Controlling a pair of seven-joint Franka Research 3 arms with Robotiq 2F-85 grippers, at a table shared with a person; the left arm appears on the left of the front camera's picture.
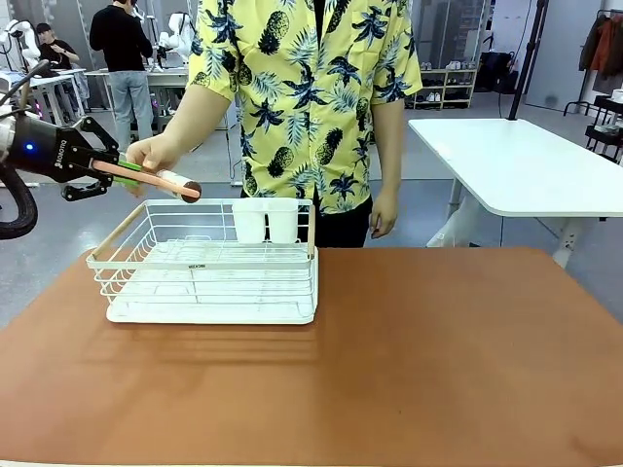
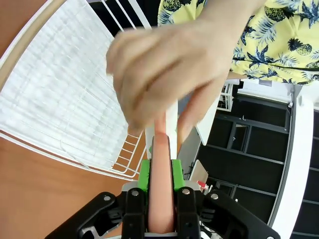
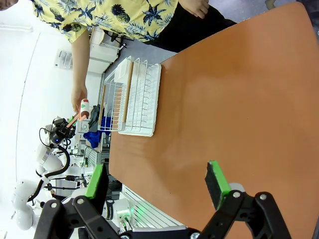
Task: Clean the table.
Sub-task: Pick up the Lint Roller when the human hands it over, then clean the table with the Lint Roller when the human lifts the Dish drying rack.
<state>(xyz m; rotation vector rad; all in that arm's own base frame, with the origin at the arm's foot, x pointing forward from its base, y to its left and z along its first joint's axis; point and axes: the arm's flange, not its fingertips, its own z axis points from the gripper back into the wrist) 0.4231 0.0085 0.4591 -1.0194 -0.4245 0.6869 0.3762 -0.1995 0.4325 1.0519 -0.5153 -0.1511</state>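
Note:
The reddish-brown table [image 1: 438,360] spreads across the front view. At the far left, above the rack's corner, my left gripper [image 1: 131,173] is shut on the pink handle [image 2: 161,199] of a lint roller [image 1: 180,185] with a white drum and a dark end. A person's hand [image 1: 151,153] holds the roller end of the same tool; in the left wrist view the hand [image 2: 164,69] covers the drum just beyond my green pads [image 2: 144,174]. My right gripper [image 3: 155,181] hovers open over the table [image 3: 239,109], holding nothing.
A white wire rack [image 1: 209,263] with two white cups [image 1: 266,221] at its back stands on the table's far left. The person in a yellow patterned shirt stands at the far edge. A white-topped table [image 1: 526,165] is behind on the right.

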